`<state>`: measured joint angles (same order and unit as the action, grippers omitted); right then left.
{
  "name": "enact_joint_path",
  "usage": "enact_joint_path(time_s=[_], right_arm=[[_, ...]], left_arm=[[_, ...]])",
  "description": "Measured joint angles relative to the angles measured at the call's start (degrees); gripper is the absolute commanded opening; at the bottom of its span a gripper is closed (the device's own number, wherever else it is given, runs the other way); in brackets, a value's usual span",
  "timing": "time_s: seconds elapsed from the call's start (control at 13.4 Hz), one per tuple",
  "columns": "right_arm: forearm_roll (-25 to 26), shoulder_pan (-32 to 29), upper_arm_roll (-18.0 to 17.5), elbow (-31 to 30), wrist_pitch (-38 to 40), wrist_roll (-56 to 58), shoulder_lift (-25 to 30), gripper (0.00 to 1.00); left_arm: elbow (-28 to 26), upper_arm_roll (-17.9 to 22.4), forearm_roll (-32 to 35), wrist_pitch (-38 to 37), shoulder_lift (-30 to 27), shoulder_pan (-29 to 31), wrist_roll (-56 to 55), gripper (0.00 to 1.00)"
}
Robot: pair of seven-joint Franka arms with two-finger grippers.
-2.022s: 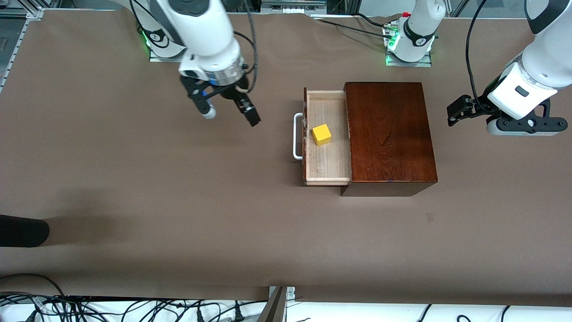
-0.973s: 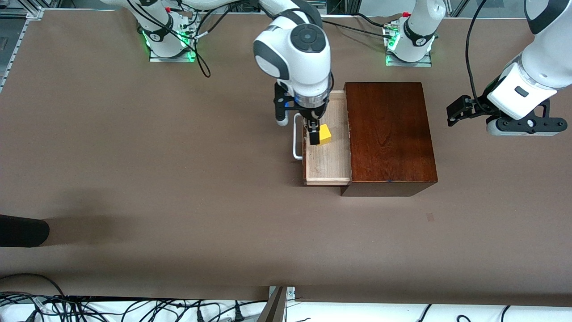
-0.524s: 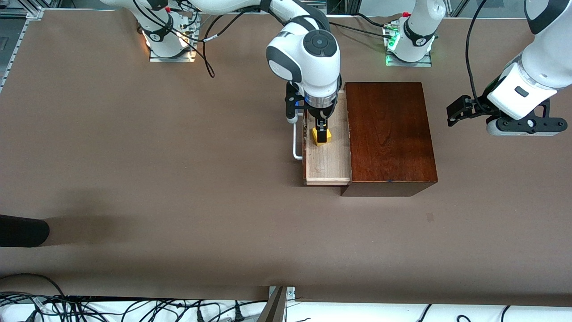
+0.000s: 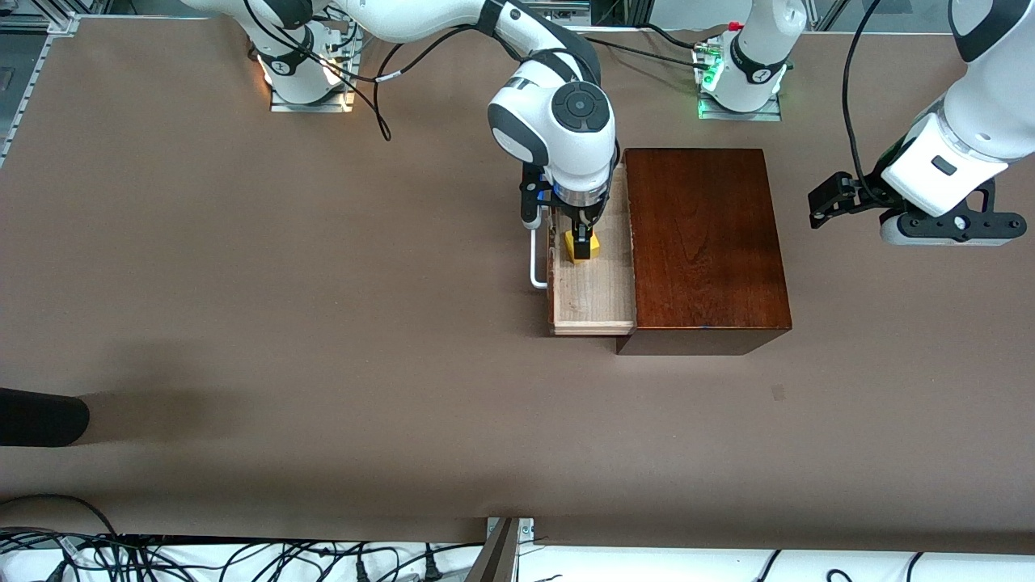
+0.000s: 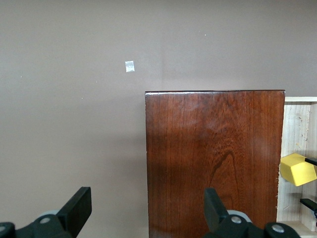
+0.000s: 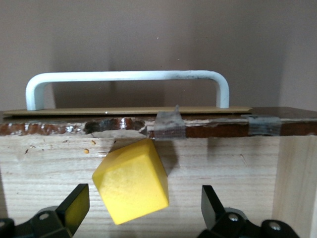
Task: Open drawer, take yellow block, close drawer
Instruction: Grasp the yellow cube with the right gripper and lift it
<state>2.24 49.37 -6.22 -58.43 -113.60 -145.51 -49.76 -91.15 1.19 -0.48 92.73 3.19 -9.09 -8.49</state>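
- Front view: I judge the step in hand to be the pick. The drawer (image 4: 593, 283) stands pulled out of the wooden box (image 4: 705, 242), toward the right arm's end of the table, with its white handle (image 4: 534, 259) outermost. The yellow block (image 4: 584, 245) sits on the drawer's pale floor, close to the drawer front. My right arm reaches across from its base and points straight down, wrist over the drawer, with the right gripper (image 4: 579, 241) lowered onto the block. The left arm waits, its left gripper (image 4: 833, 202) held over bare table (image 4: 323, 323) by the box's end toward the left arm.
- Left wrist view: the left gripper's fingers (image 5: 77, 208) are spread wide and hold nothing. Below them I see the box's glossy top and, at its edge, a slice of the open drawer with the block in it.
- Right wrist view: the right gripper's fingers (image 6: 74, 203) stand released on either side of the block (image 6: 131, 181), apart from it, not yet pinching. The block sits turned at an angle to them, its corner near the taped drawer front (image 6: 163, 126). My next move, as I judge it, is to close squarely on the block; because of its skew it may twist as the pads meet it. Then lift clear of the drawer walls before pushing the drawer shut.
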Motion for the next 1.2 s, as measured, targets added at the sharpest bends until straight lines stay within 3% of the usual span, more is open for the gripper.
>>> enact_joint_path(time_s=[0.67, 0.75, 0.82, 0.9, 0.97, 1.2], right_arm=[[0.0, 0.5, -0.6, 0.0, 0.2, 5.2, -1.5, 0.99], [0.0, 0.5, -0.6, 0.0, 0.3, 5.8, -1.5, 0.88], [0.0, 0.5, -0.6, 0.0, 0.4, 6.2, -1.5, 0.58], [0.0, 0.5, -0.6, 0.0, 0.5, 6.4, -1.5, 0.19], [0.0, 0.5, -0.6, 0.0, 0.6, 6.4, -1.5, 0.00], [0.0, 0.5, -0.6, 0.0, 0.8, 6.5, -1.5, 0.00]], left_arm=[[0.0, 0.0, 0.0, 0.0, 0.0, 0.0, 0.0, 1.00], [0.0, 0.0, 0.0, 0.0, 0.0, 0.0, 0.0, 1.00], [0.0, 0.0, 0.0, 0.0, 0.0, 0.0, 0.0, 1.00], [0.0, 0.0, 0.0, 0.0, 0.0, 0.0, 0.0, 1.00], [0.0, 0.0, 0.0, 0.0, 0.0, 0.0, 0.0, 1.00], [0.0, 0.0, 0.0, 0.0, 0.0, 0.0, 0.0, 1.00]])
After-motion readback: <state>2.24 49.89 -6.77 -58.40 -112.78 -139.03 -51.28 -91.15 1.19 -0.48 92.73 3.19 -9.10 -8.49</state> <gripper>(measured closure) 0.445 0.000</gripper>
